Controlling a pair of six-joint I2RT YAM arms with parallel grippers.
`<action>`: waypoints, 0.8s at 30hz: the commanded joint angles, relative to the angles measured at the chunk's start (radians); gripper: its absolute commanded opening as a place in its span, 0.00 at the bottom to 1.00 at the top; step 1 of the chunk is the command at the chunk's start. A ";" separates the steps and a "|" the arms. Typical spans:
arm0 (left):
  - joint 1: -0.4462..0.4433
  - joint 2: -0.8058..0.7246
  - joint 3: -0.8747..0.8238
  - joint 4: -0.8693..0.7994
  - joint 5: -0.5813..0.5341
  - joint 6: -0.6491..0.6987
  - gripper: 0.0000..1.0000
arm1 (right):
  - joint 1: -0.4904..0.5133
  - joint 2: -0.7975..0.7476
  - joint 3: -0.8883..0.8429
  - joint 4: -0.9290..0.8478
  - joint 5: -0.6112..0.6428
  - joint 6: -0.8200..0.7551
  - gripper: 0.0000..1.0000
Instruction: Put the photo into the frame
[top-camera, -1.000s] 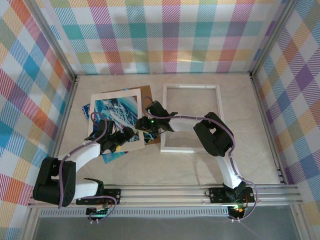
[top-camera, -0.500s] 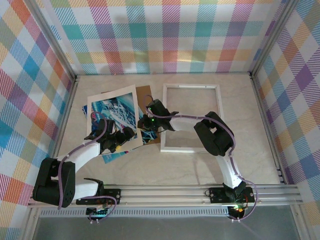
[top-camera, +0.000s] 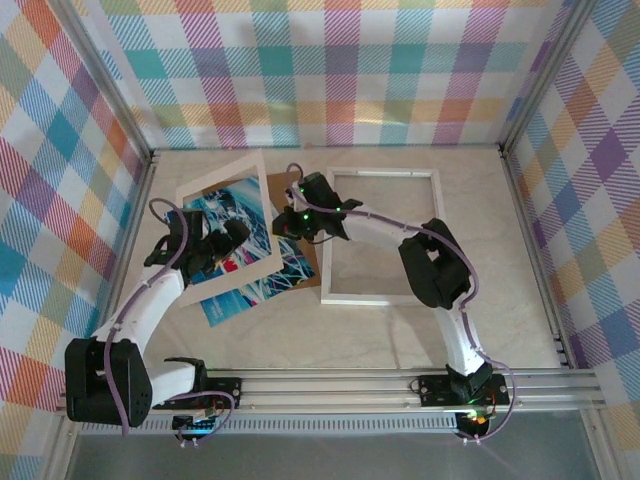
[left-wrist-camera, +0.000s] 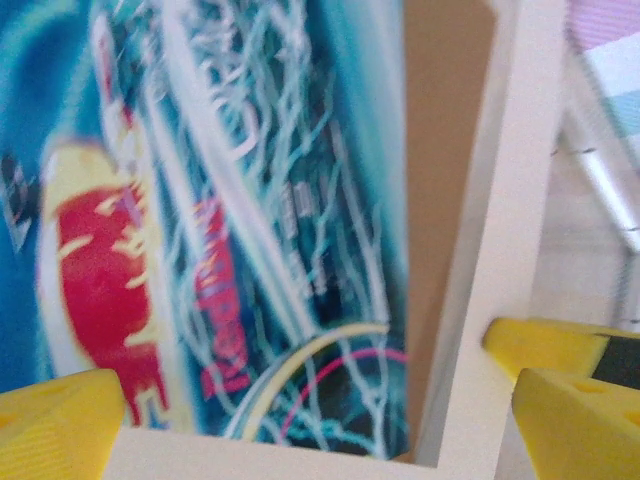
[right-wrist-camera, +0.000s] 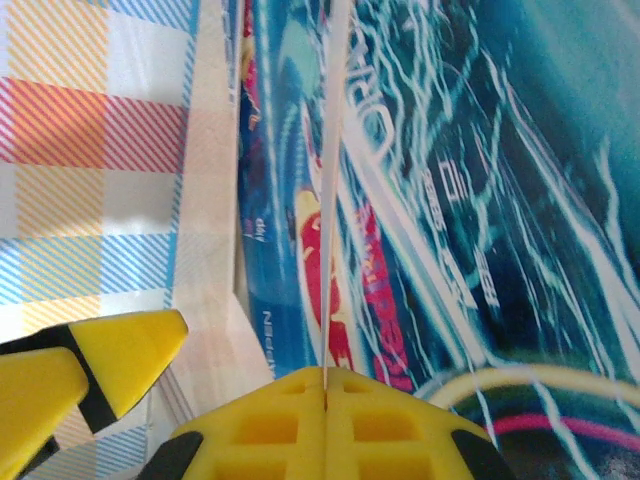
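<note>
Glossy paper photo (top-camera: 248, 290) — matt cream card mat (top-camera: 218, 175) (matt brown backing board (left-wrist-camera: 445, 150))

Photo (top-camera: 255, 290) left of frame (top-camera: 370, 298), seemingly on board (top-camera: 311, 268).

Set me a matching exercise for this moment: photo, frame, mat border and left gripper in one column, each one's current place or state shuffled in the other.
Things:
1 photo
2 frame
3 mat border
4 left gripper

States:
A pinched by the shut right gripper, tilted up
B jaws open
C lying partly on the brown backing board
D flat on the table, no print in it

Pairs: 1-C; 2-D; 3-A; 4-B
</note>
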 joint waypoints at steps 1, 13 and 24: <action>0.004 0.039 0.057 0.056 0.045 -0.027 1.00 | -0.028 -0.035 0.029 -0.089 -0.072 -0.052 0.00; 0.005 0.086 0.062 0.093 0.041 -0.032 1.00 | -0.195 -0.221 -0.011 -0.360 -0.188 -0.248 0.00; -0.097 0.240 0.162 0.157 0.029 -0.019 1.00 | -0.440 -0.454 -0.193 -0.603 -0.301 -0.519 0.00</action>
